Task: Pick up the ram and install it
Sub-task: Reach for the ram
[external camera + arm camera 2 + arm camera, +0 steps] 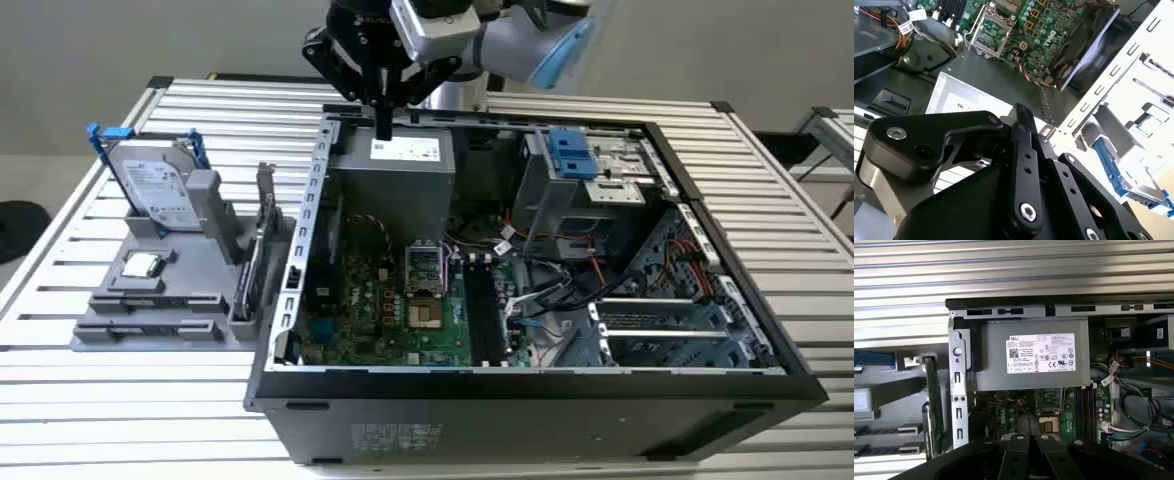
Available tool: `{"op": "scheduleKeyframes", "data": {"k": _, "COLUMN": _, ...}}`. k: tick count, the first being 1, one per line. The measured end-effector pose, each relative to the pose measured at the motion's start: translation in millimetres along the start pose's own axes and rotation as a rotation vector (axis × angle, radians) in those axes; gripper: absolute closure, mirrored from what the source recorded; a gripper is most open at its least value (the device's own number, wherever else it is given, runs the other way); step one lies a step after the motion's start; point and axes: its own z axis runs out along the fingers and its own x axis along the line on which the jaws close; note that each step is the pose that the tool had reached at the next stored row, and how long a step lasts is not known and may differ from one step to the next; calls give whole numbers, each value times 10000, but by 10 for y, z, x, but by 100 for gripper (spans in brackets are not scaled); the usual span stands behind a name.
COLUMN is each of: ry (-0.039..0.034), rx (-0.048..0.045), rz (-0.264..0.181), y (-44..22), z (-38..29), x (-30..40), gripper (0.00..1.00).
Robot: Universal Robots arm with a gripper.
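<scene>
My work table (pixel 80 400) is a wide bench of pale metal slats with black caps (pixel 159 82) on its far corners. Bright, even light shines off the slats in the first wrist view (pixel 1004 270). A plain grey wall (pixel 160 35) stands behind the table's far edge. Past the table's side at the exterior view's left is grey floor (pixel 34 185), with a dark round thing (pixel 14 230) on it. A second slatted table (pixel 834 130) stands near the opposite side.
</scene>
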Motion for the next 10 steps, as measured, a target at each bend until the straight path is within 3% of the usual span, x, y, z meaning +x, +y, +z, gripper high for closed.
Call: {"op": "scheduleKeyframes", "data": {"k": 10, "ry": 0, "rx": 0, "rz": 0, "y": 0, "z": 0, "x": 3, "gripper": 100}}
